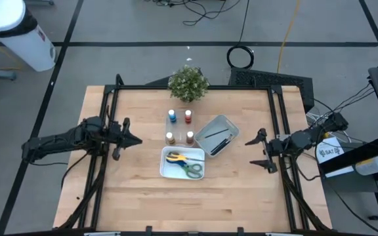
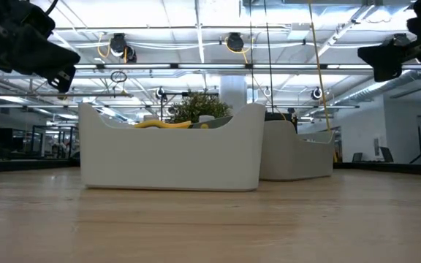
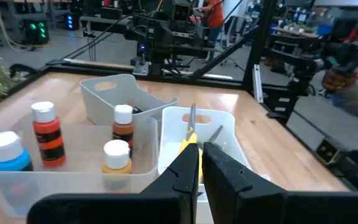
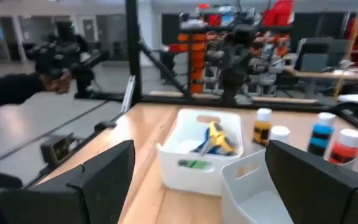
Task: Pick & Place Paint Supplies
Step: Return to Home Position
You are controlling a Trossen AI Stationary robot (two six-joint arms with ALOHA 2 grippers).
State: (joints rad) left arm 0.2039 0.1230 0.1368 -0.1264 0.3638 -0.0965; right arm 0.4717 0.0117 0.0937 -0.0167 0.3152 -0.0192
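Your white bin (image 1: 168, 172) holds yellow, green and blue-handled scissors (image 1: 186, 164). Just beyond it, toward the plant (image 1: 188, 83), stand four white-capped paint bottles (image 1: 172, 116). Beside those, a grey tray (image 1: 224, 122) holds thin dark brushes (image 1: 216, 134). Left of the bin, your left gripper (image 1: 135, 139) hangs clenched and empty. Right of the bin, your right gripper (image 1: 253, 151) gapes wide, empty.

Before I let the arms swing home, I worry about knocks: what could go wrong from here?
1. The yellow scissors poke above the white bin's rim; a low pass may snag them.
2. The paint bottles stand upright ahead of the shut left pincer; a forward swing could topple them.
3. The right pincer is open wide facing the grey tray, so a finger might clip it.
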